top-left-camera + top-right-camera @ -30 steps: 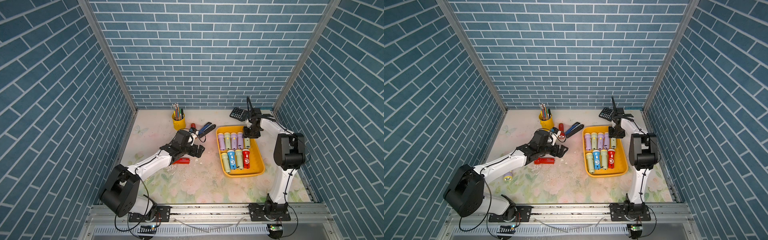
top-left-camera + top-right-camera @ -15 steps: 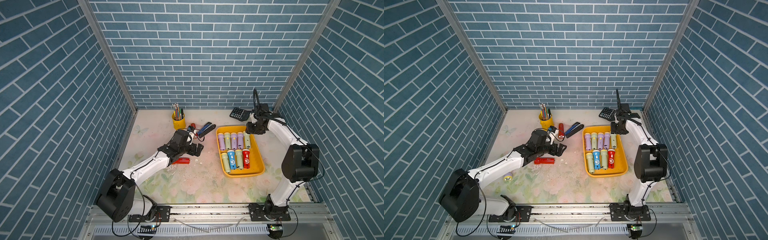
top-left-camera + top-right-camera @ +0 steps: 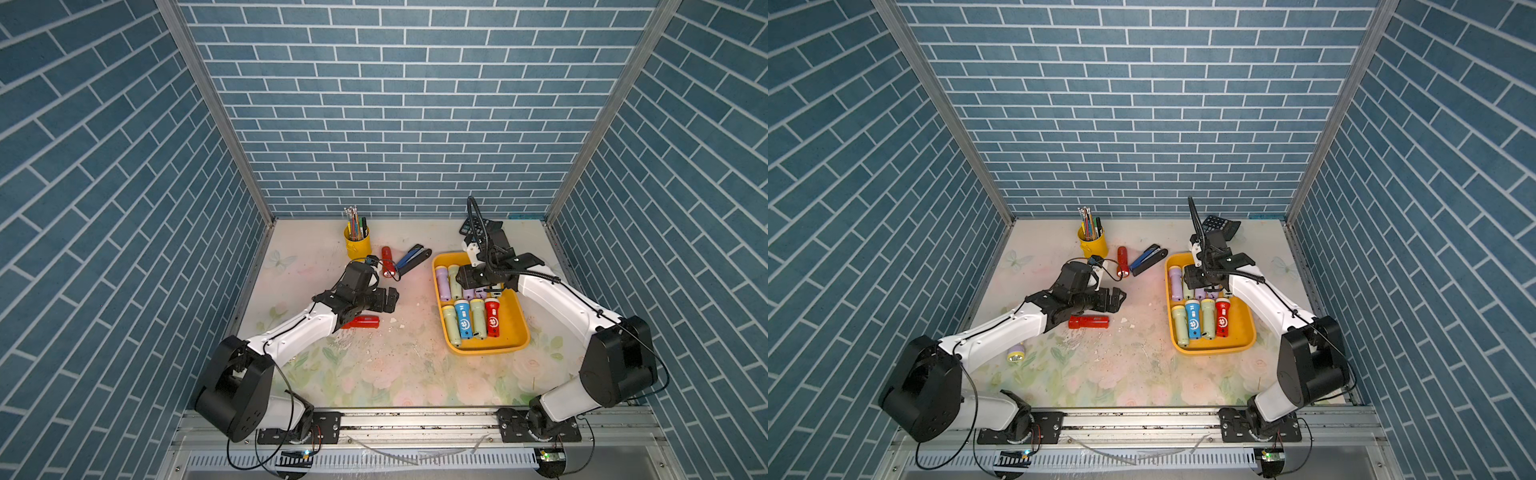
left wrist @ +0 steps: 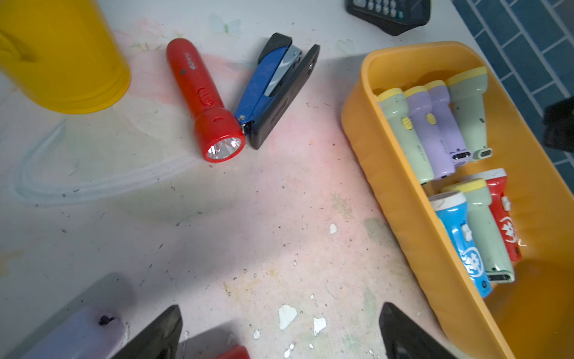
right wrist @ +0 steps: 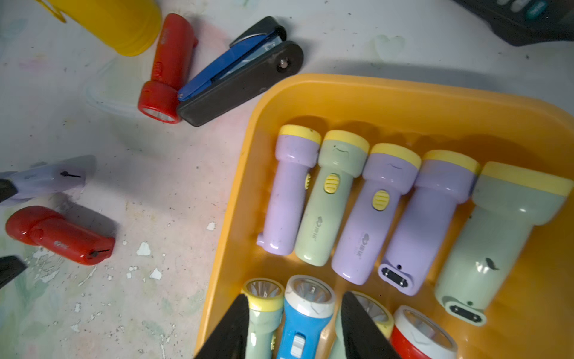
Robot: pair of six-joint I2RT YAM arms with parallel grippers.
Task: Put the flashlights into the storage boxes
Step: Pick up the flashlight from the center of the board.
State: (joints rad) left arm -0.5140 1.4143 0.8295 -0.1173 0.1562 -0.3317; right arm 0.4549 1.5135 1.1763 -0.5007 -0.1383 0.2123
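Left gripper hangs wide open and empty over the middle of the worktop, with a red flashlight lying just beside its fingers. Right gripper hovers over the yellow tray near the worktop's right edge, its jaws partly apart and holding nothing. Nine flashlights lie in the tray in two rows. A second red flashlight lies near the back edge, touching the stapler. A lilac flashlight lies toward the left edge, beneath the left arm.

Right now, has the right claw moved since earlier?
Yes. Over the yellow tray, the right claw went from the far right corner toward the left rim.
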